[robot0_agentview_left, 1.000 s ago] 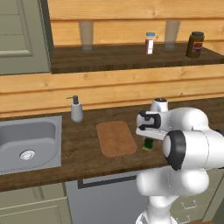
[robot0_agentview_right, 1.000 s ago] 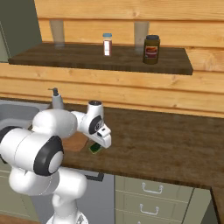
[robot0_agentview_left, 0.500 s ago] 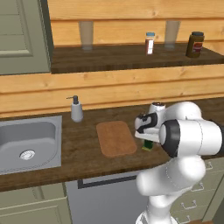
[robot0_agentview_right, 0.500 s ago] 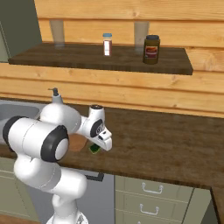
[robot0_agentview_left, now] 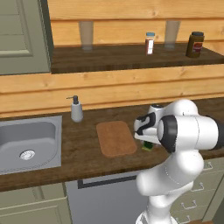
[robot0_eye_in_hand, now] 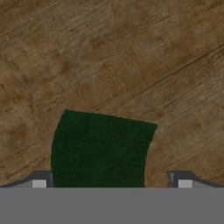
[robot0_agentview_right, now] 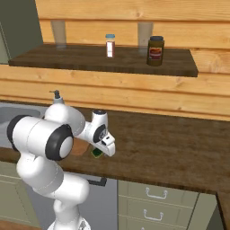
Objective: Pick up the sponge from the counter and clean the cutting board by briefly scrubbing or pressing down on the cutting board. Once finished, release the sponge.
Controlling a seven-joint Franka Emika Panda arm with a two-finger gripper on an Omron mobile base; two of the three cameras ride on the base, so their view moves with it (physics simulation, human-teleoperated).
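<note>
The hand (robot0_eye_in_hand: 111, 183) has come down over the sponge (robot0_eye_in_hand: 101, 146), just right of the cutting board (robot0_agentview_left: 116, 138); fingers spread astride it, seemingly not yet clenched.

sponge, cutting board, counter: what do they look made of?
Sponge: matte dark green top, probably a scouring pad; a yellow sliver shows beneath it in the left base view, likely foam. Cutting board: light brown wood by its colour, flat matte finish, grain too faint to confirm. Counter: dark brown wood or wood-look laminate, with clear grain streaks and low sheen.
</note>
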